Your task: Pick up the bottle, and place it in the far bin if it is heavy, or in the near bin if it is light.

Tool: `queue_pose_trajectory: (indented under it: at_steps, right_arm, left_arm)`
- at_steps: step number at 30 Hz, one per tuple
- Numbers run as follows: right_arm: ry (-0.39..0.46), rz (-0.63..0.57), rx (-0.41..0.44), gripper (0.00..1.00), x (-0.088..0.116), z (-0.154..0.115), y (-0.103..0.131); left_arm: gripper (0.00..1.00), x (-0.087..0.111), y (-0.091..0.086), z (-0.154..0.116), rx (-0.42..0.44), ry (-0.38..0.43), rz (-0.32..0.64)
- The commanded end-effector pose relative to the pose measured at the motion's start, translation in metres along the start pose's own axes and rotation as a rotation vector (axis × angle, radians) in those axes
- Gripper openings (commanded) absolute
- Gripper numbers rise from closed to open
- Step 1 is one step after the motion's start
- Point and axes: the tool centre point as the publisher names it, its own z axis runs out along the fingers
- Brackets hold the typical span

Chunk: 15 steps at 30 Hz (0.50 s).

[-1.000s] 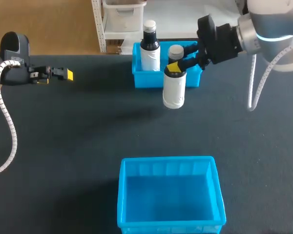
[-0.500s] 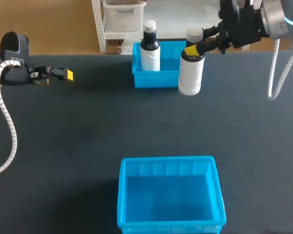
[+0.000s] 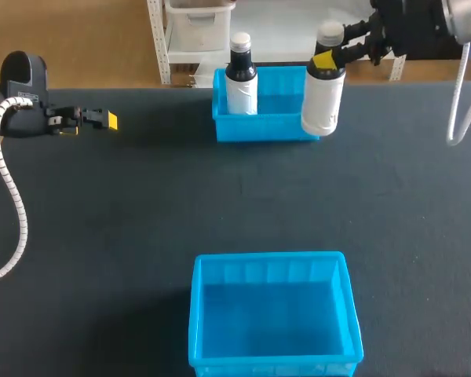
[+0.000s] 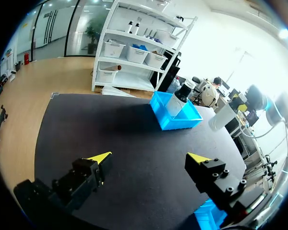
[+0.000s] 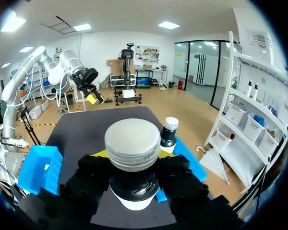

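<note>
The far bin (image 3: 259,127) holds a dark bottle (image 3: 241,78) upright at its left end; the near bin (image 3: 271,271) lies well apart. The right gripper (image 3: 327,59) clamps the white bottle (image 3: 323,106) by its neck, lifted at the far bin's right end. The left gripper (image 3: 102,119), far left, gapes wide.

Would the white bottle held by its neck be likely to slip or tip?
Probably rigid: the white bottle hangs straight from the right gripper without sagging. Tall and narrow, it may tip once set in the far bin.
</note>
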Motion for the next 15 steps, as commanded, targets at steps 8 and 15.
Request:
queue_pose_trajectory:
  at_steps: [8, 15]
  right_arm:
    - [0.000, -0.010, 0.006, 0.00, -0.014, 0.009, -0.049]
    - [-0.002, -0.014, 0.006, 0.00, -0.017, 0.025, -0.073]
  left_arm:
    - [1.00, 0.000, 0.000, 0.000, 0.000, 0.000, 0.000]
    - [1.00, 0.000, 0.000, 0.000, 0.000, 0.000, 0.000]
